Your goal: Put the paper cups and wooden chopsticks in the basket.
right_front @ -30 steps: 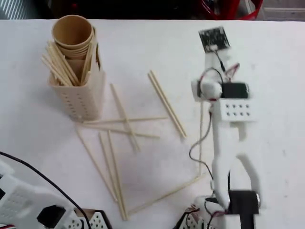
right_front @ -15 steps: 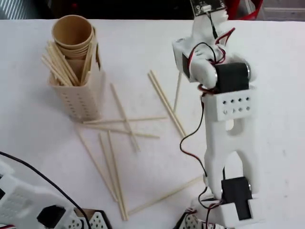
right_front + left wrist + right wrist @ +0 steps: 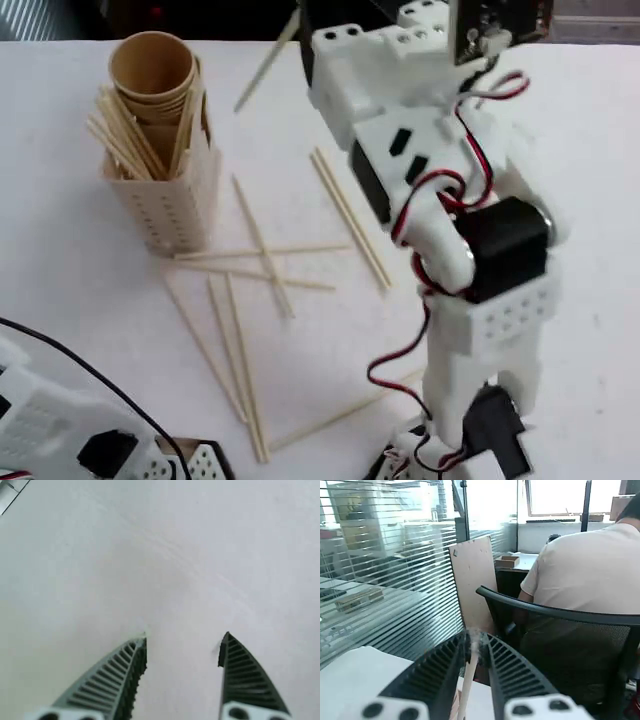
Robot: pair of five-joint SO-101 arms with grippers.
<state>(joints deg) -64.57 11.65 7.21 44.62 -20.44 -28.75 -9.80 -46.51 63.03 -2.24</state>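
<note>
though aloft, chopstick (image 3: 262, 68) tight in right fingers (image 3: 445, 665), long axis aslant toward basket (image 3: 180, 215); left fingers (image 3: 122, 675) apart

We find a white table (image 3: 590, 150) with a perforated basket (image 3: 175, 210) standing upright near its far left corner. Loose wooden chopsticks (image 3: 262, 252) lie flat across the middle of the surface, several crossing one another just beside the basket, and a side-by-side pair (image 3: 350, 220) lies further toward the right edge. We note three more sticks (image 3: 235, 350) running toward the near edge, and a single stick (image 3: 340, 410) lying slantwise close to that edge.
</note>
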